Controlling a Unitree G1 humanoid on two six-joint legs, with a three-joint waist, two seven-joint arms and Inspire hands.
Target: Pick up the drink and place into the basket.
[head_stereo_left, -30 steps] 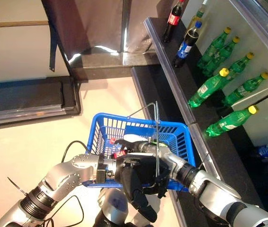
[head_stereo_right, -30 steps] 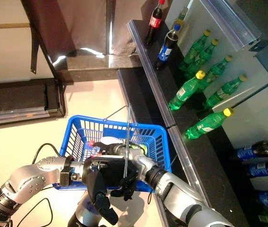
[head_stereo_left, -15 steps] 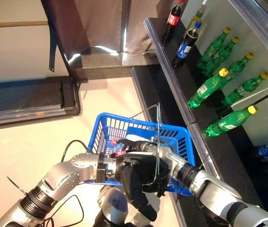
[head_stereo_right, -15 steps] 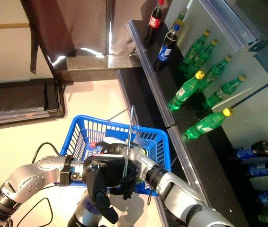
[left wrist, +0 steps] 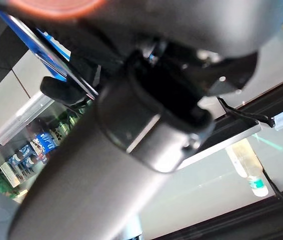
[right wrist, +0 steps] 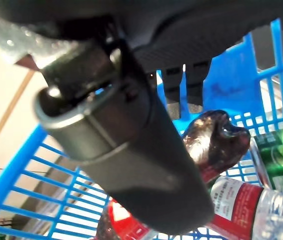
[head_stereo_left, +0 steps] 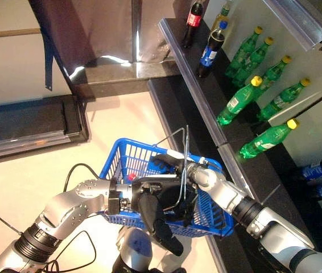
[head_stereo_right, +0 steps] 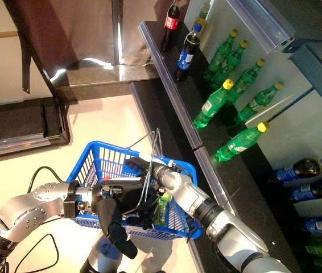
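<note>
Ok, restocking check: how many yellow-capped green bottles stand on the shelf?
6 bottles on the shelf: three in the far row; two in the middle; one nearest. More may lie out of view.

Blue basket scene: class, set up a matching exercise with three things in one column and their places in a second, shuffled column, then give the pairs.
Things:
1. blue basket
2. green bottles with yellow caps
3. red-labelled bottle

Places:
A. lying inside the basket
B. standing on the shelf to the robot's right
C. carried by its wire handle in the left hand

Pairs: 1-C, 2-B, 3-A
</note>
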